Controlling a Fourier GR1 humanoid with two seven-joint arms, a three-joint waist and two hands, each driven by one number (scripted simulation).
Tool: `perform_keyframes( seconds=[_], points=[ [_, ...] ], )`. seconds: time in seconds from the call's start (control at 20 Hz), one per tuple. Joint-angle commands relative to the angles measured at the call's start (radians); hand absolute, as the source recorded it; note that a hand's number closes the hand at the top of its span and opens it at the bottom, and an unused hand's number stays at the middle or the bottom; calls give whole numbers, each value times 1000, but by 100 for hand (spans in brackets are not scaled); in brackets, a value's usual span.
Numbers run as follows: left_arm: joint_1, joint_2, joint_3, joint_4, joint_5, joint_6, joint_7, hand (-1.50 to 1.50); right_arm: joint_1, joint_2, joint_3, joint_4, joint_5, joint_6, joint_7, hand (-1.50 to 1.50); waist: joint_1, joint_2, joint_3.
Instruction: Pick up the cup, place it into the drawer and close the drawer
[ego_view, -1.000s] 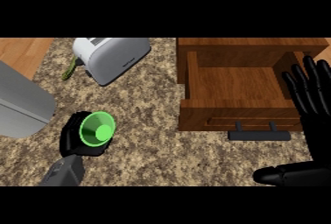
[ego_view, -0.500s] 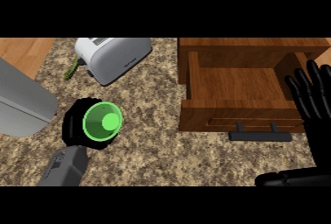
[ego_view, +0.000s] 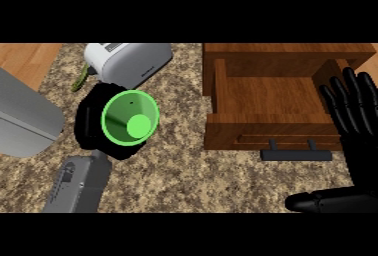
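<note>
Since the earlier frames, the green cup (ego_view: 130, 117) has been carried toward the far edge of the table (ego_view: 184, 180) and a little to the right, along with the left hand (ego_view: 88, 125) that holds it. A grey appliance (ego_view: 22, 120) is seen at the table's left edge. Near the far edge a white toaster (ego_view: 129, 60) is set, with a thin green object (ego_view: 77, 82) just beside it. The cup is enclosed by the curled fingers of the left hand, its mouth turned upward, between the toaster and the near edge and left of the open wooden drawer (ego_view: 244, 135). A black handle (ego_view: 295, 155) is fixed to the drawer's front. The right hand (ego_view: 354, 125) is held open at the right edge, fingers straight, with nothing grasped.
</note>
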Motion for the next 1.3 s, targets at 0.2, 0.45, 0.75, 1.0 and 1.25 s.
perform_keyframes(
  seconds=[0.2,0.45,0.75,1.0,1.25],
  points=[
    [-235,-16,-9,-75,-7,158,237,150,31,-14,-32,31,-20,36,-62,-150,-13,3,0],
    [-330,-26,-65,-42,-61,242,266,150,14,-27,-64,54,-51,47,-67,-150,-13,4,0],
    [-470,-18,-67,54,-102,302,310,150,62,-11,-25,2,-20,43,-55,-150,-14,4,-1],
    [-621,-26,-113,189,-73,375,352,150,-25,-20,-34,38,-27,25,-19,-150,-17,5,-1],
    [-698,-26,-168,300,-66,431,315,150,-58,-52,-121,91,-109,49,-37,-150,-22,7,0]
  ],
)
